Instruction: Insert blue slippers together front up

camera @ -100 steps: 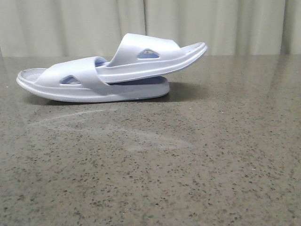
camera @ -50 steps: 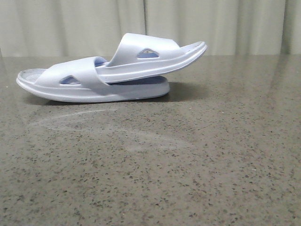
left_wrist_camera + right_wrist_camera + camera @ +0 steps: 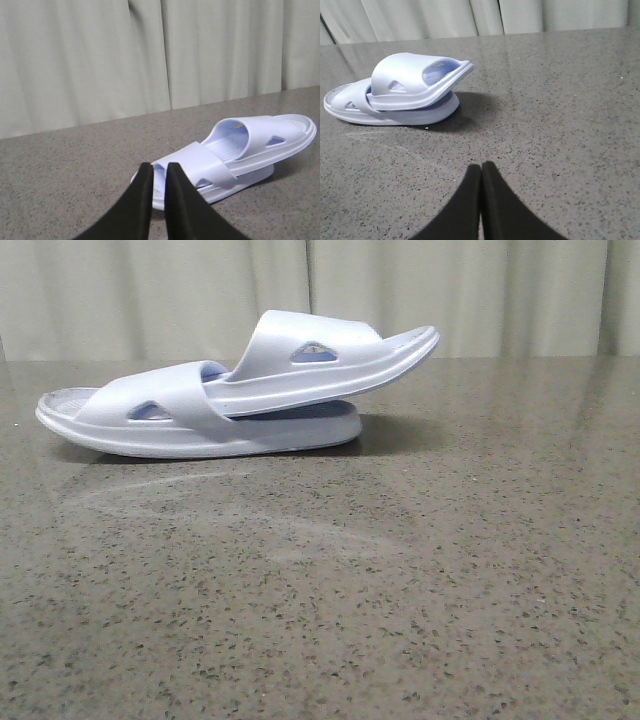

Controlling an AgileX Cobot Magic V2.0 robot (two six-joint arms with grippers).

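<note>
The two pale blue slippers lie nested at the back left of the table. The lower slipper [image 3: 190, 435] sits flat. The upper slipper [image 3: 330, 365] has its end pushed under the lower one's strap and slopes up to the right. No gripper shows in the front view. In the left wrist view my left gripper [image 3: 159, 167] is empty with only a thin gap between its jaws, short of the pair [image 3: 215, 167]. In the right wrist view my right gripper [image 3: 481, 166] is shut and empty, well back from the pair [image 3: 400, 95].
The speckled grey stone tabletop [image 3: 400, 590] stretches wide in front of the slippers. A pale curtain [image 3: 500, 290] hangs behind the table's back edge. Faint smear marks [image 3: 200, 490] lie on the top in front of the slippers.
</note>
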